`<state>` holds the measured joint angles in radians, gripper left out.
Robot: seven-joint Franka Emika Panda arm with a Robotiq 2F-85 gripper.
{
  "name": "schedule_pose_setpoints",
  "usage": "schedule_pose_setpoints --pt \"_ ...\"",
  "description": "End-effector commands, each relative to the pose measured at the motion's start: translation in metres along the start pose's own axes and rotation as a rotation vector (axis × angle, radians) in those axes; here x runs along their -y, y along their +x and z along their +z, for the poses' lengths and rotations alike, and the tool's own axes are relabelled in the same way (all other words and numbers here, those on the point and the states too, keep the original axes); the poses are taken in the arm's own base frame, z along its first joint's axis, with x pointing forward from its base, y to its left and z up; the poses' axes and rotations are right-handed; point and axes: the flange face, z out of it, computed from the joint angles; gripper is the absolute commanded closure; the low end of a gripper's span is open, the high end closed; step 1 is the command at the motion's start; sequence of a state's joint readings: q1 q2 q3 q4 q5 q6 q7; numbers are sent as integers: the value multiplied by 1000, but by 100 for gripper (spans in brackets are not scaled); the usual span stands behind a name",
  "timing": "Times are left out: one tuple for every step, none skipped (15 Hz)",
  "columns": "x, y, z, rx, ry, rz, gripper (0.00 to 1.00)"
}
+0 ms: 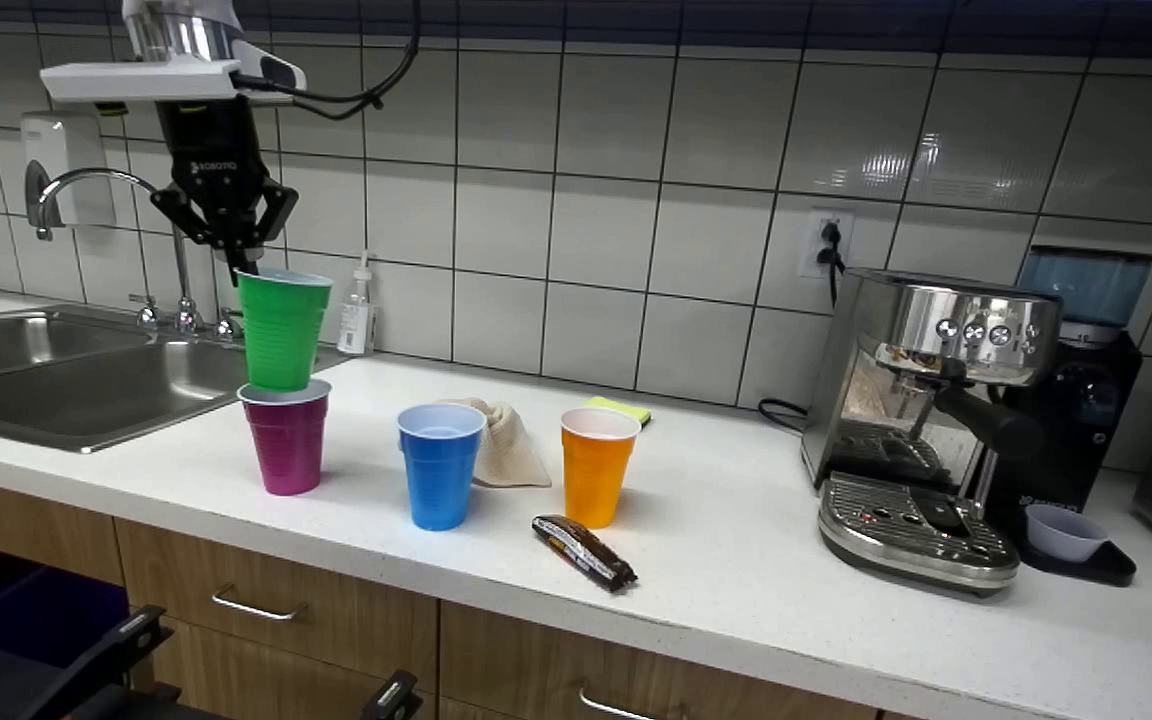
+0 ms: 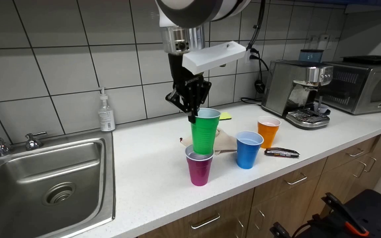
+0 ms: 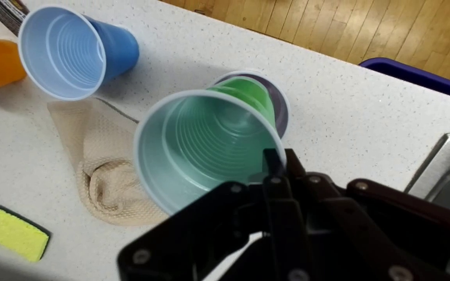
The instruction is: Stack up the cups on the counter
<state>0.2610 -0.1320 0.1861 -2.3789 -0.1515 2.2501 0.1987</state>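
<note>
- Currently, we see the pincer (image 1: 244,269) gripping the green cup (image 1: 284,335) by its rim.
- Under it, at 6 o'clock in an exterior view: the purple cup (image 1: 286,445) on the table (image 1: 736,560).
- From purple there, towards 3 o'clock: blue cup (image 1: 441,477), orange cup (image 1: 596,478).

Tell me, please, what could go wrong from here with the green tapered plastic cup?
The black two-finger gripper pinches the green cup by only one side of its rim, so it might swing. Its base is at the mouth of the purple tapered plastic cup; lowered off-centre, it could snag and tip that cup.
</note>
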Motion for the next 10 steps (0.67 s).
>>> schedule_pose_setpoints --pt "1 2 5 14 -13 -6 99" --pt "1 2 6 17 -12 -7 99" --pt "1 3 9 20 -11 -7 99" --pt "1 4 11 23 -8 -8 99" --pt "1 5 12 24 -7 -8 99" --pt "1 6 14 25 -6 -8 99" --pt "1 7 15 25 -4 -8 99" --pt "1 8 16 26 -3 -8 99" --pt "1 9 17 25 -1 -8 99" --pt "1 11 18 24 1 -10 99"
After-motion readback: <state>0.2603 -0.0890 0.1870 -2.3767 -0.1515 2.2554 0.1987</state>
